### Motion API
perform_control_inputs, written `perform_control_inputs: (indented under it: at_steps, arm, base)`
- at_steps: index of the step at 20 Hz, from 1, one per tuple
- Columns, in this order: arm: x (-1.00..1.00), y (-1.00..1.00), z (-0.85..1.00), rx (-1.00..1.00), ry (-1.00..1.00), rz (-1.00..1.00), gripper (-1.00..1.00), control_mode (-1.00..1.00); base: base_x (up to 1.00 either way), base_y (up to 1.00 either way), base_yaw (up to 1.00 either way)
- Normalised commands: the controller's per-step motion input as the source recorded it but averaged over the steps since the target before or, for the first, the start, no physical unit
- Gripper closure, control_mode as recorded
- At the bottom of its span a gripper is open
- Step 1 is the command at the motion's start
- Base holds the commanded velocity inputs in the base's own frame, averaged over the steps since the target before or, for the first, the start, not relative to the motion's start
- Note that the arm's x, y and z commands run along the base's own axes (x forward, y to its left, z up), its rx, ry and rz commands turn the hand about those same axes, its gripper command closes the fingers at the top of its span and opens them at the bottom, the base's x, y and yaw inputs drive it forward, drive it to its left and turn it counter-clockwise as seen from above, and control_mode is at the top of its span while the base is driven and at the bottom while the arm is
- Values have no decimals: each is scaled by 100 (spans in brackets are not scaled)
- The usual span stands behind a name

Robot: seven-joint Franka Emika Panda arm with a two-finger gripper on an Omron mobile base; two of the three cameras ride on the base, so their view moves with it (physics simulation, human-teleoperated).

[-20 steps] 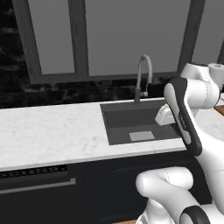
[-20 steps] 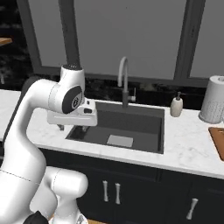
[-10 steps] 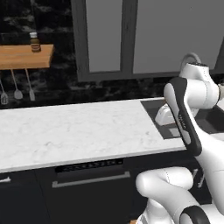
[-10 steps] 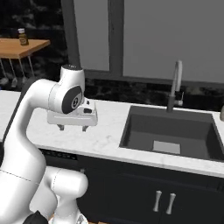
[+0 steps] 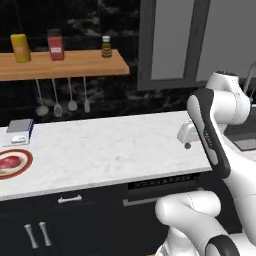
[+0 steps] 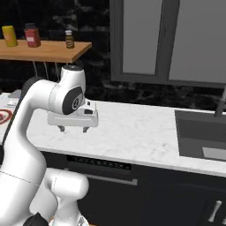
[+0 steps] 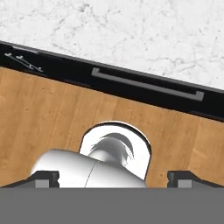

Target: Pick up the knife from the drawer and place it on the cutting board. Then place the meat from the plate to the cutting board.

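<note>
The gripper hangs over the floor, short of the near edge of the white marble bench, pointing down, its jaws spread wide with nothing between them. The plate with its red-orange rim sits at the far left of the bench in the left base view, cut by the frame edge, and the meat lies on it as a pinkish-red chunk; both are well apart from the gripper, off to its left. In the right base view a sliver of the plate shows at the left edge behind the arm. The knife, its drawer and the cutting board cannot be picked out here, so which way the knife lies from the jaws, and how its long axis runs, cannot be told. The hand view looks down past the bench edge at a black cabinet front with a long dark bar handle and wooden floor below it. My judgement is that the first step, fetching the knife, is not yet done, and the next move depends on bringing the drawer within reach.
</note>
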Motion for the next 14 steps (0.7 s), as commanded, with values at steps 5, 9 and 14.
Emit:
perform_control_inputs:
  at_steps: [5,9,14]
  arm:
    - [0,0,0,0,0,0,-100,100]
    - [0,0,0,0,0,0,-100,100]
    - [0,0,0,0,0,0,-100,100]
  base:
    - [23,100,-9]
    - [22,100,-9]
    - [21,99,-7]
